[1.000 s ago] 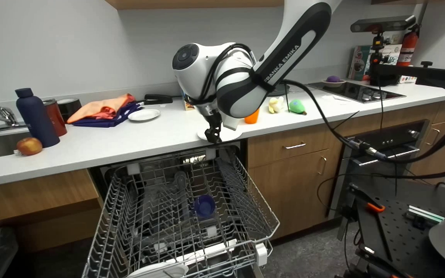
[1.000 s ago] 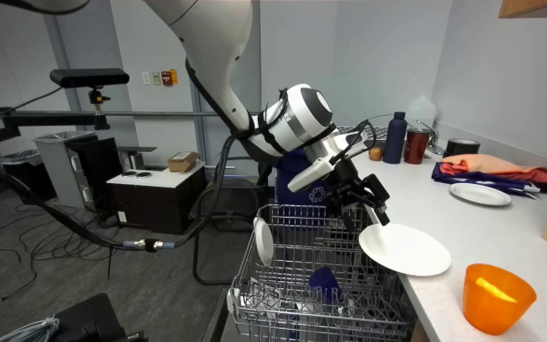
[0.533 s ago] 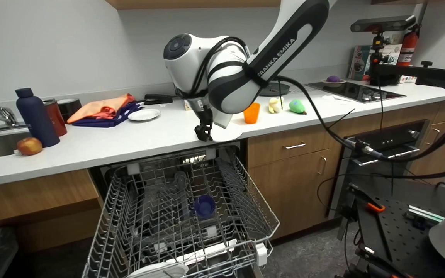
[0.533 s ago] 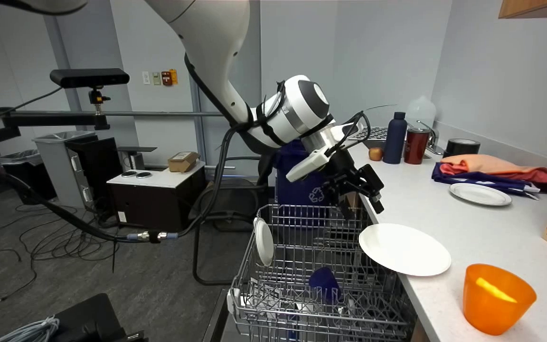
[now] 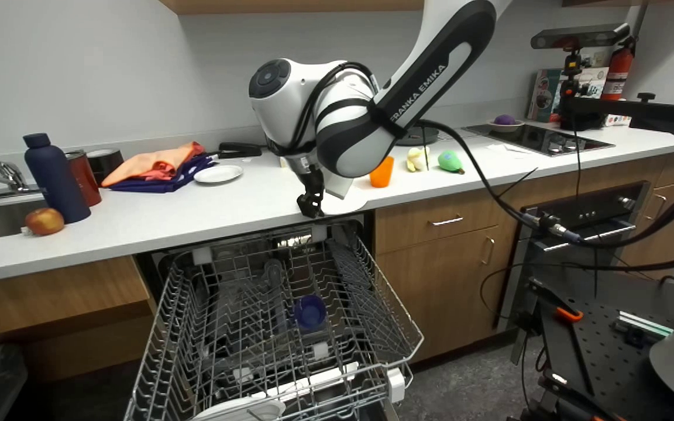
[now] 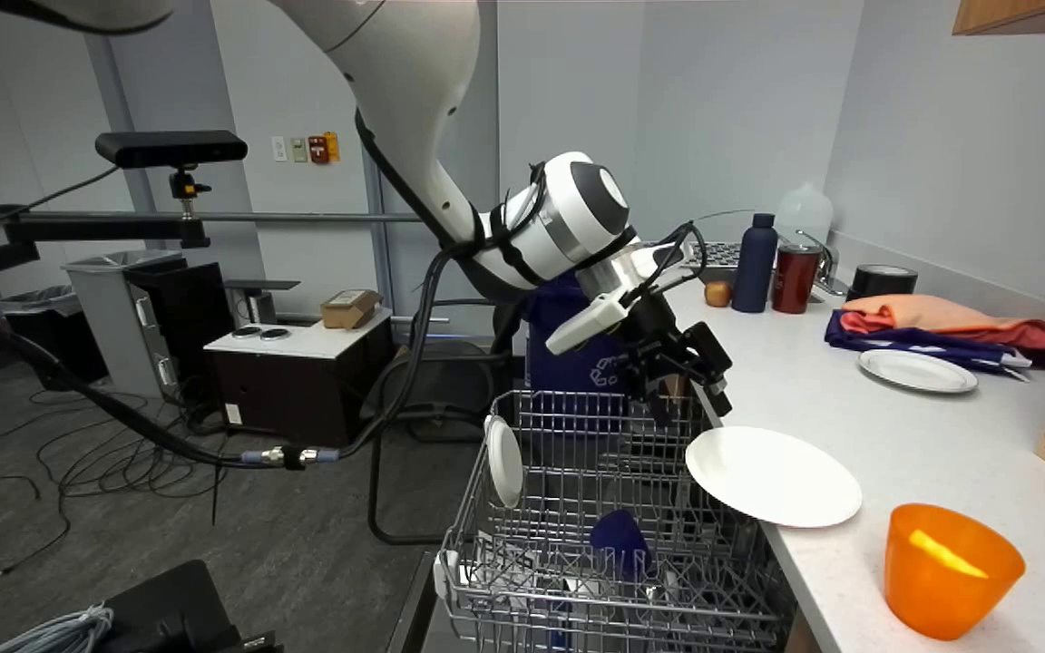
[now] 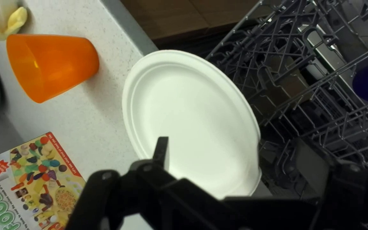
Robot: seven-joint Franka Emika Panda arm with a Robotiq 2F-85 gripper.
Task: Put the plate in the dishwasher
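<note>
The white round plate [image 6: 774,476] lies on the counter with its edge overhanging the open dishwasher; it also shows in the wrist view [image 7: 190,118] with a dent in its rim, and partly behind my gripper in an exterior view [image 5: 344,203]. My gripper [image 6: 690,406] is open and empty, just above the counter edge beside the plate. In the wrist view, my open fingers [image 7: 237,156] show one finger over the plate and one beyond its rim, over the rack. The dishwasher [image 5: 396,386] is open with its wire rack pulled out; the rack also shows in the wrist view [image 7: 279,64].
The rack holds a blue cup [image 5: 310,311] and a white dish [image 6: 504,461]. On the counter are an orange cup [image 6: 949,571], a food-set box [image 7: 34,185], a smaller white plate [image 6: 918,371], cloths [image 5: 155,166], a blue bottle [image 5: 56,178] and an apple [image 5: 44,221].
My gripper has moved from over the plate's edge toward the sink side; it rose, then lowered slightly. The plate has not moved.
</note>
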